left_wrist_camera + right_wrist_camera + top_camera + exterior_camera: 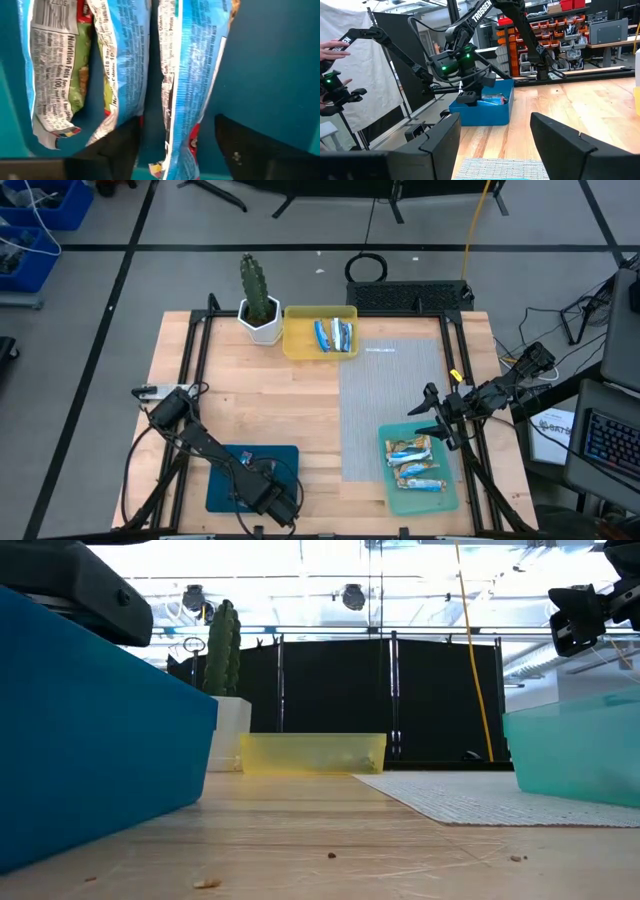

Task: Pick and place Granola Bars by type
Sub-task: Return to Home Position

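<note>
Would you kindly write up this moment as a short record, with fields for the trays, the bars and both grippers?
yellow tray: far side, beside the cactus pot; holds blue-wrapped bars
light teal tray: near right; holds tan bars
dark blue tray: near left; at least two wrapped bars inside
left gripper: open, low over the dark blue tray, fingers either side of one bar
right gripper: open, empty, raised by the light teal tray's far corner

Bare table (260,400) at mid-frame lies open; cactus (256,285) and yellow tray (297,340) block upper centre, left gripper (283,505) lower left.
</note>
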`<state>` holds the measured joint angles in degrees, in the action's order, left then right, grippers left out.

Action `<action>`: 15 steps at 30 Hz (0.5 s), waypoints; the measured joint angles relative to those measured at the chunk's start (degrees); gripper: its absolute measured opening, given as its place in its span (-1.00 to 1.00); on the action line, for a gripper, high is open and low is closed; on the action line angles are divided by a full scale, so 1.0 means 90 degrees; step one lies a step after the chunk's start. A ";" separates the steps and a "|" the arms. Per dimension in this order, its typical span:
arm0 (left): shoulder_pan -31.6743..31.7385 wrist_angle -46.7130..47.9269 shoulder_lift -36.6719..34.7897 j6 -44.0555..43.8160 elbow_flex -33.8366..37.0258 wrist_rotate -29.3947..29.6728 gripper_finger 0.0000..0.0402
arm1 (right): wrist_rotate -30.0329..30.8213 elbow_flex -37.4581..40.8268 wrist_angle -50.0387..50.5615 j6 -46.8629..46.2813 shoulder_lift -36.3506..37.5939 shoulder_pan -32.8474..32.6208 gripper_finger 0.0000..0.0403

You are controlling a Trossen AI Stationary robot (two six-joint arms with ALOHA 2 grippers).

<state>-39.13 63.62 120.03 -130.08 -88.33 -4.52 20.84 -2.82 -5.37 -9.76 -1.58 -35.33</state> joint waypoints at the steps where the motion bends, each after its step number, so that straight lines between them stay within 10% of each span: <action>1: 0.0009 0.0002 0.0000 0.0054 0.0000 0.0000 0.32 | 0.0000 0.0001 -0.0002 0.0000 -0.0001 0.0000 0.15; 15: 0.0331 0.0049 -0.0484 0.0923 0.0005 0.0027 0.86 | 0.0000 0.0000 -0.0002 0.0000 0.0000 0.0000 0.15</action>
<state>-36.15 64.06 115.67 -121.78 -88.29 -4.27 20.84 -2.82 -5.39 -9.76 -1.58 -35.33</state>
